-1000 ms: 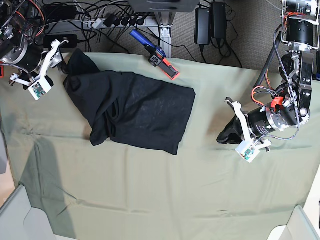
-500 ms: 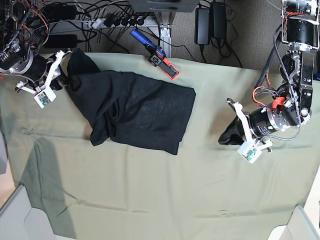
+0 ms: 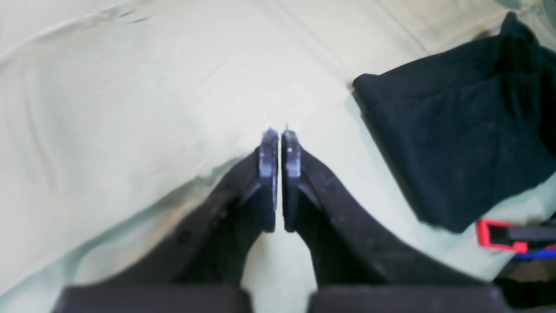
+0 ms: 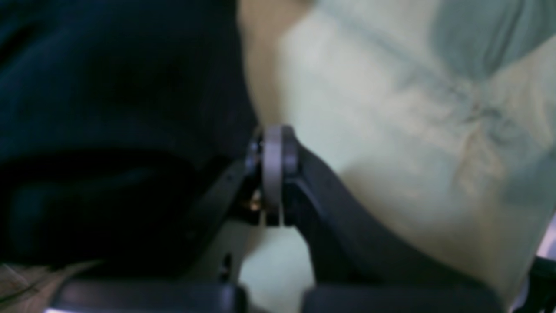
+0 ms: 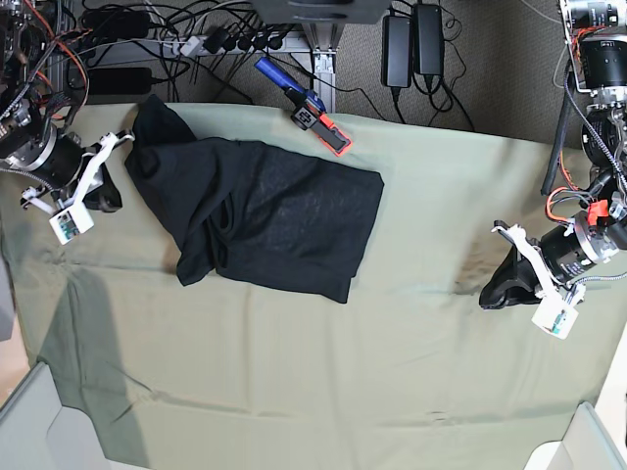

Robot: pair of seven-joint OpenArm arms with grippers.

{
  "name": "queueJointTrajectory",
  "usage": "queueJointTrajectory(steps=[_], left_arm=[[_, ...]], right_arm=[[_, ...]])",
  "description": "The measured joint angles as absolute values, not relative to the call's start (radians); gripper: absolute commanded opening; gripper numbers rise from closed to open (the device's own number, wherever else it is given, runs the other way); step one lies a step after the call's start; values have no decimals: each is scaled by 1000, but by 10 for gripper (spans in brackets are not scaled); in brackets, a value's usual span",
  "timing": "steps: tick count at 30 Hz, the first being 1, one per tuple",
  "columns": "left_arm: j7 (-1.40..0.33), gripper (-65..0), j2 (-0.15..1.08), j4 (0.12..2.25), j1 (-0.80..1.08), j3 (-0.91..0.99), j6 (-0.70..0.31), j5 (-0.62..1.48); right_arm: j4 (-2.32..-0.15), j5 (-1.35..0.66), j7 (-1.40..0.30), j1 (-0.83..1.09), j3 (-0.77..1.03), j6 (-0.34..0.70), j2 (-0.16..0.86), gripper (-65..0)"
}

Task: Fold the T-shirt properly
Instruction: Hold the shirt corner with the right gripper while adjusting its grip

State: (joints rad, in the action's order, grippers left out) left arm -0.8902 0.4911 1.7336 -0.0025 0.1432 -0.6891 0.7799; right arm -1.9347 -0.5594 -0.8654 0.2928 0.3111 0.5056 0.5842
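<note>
The black T-shirt [image 5: 260,211] lies roughly folded on the pale green table cloth [image 5: 294,372], left of centre, plain side up. My right gripper [image 5: 110,196] sits at its left edge. In the right wrist view the right gripper [image 4: 271,141] is shut, with the black T-shirt [image 4: 108,108] against its left finger; whether any cloth is pinched does not show. My left gripper [image 5: 487,294] is far right, shut and holding nothing. In the left wrist view the left gripper [image 3: 280,134] hangs over bare green cloth, and the T-shirt [image 3: 456,143] lies apart to the right.
A blue and red clamp tool [image 5: 306,108] lies at the table's back edge, also seen as the clamp [image 3: 499,234] in the left wrist view. Cables and power bricks [image 5: 397,49] crowd the space behind. Pale bins [image 5: 29,421] stand at the front corners.
My right gripper closed and moved down along the T-shirt's left edge. My left arm drew back to the right and toward the front, still shut. The T-shirt kept its shape.
</note>
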Motion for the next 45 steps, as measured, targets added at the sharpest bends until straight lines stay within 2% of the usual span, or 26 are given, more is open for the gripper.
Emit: queueJointTrajectory(steps=[7,12,14,15,16,23,32,36,41,45], left_arm=[[-897,-600,515,1734,22,143,-690,780],[-894,-600,516,1734,22,143,-689,781],[-894,-600,516,1734,22,143,-690,778],[-894,-600,515,1734,22,143,-690,779],[-894,-600,515,1734,22,143,-690,778],[-890,-600,515,1734,25,143,-689,781],[-886,-600,516,1734,25,143,-690,788],[-886,-600,516,1734,31,143,-690,787],[-883,-600,516,1734,31,143,-690,789],[-883,-600,516,1734,30,143,-690,789]], right_arm=[[-1839,-677,-958,202,380,506,582,-650],[-1906,-847,-1099,207,486,506,576,-636],[-1963,-901,-1133,205,564,506,579,-468],[-1996,-919,-1142,208,596,507,582,-420],[-2033,-918,-1142,224,627,508,582,-398],[-2304,-925,-1145,474,664,508,547,-397],[-2331,-862,-1126,572,657,509,526,-392],[-2331,-739,-1099,593,550,509,535,-328],[-2320,-518,-1022,609,368,508,534,-328],[-2310,-463,-1003,609,313,508,534,-328]])
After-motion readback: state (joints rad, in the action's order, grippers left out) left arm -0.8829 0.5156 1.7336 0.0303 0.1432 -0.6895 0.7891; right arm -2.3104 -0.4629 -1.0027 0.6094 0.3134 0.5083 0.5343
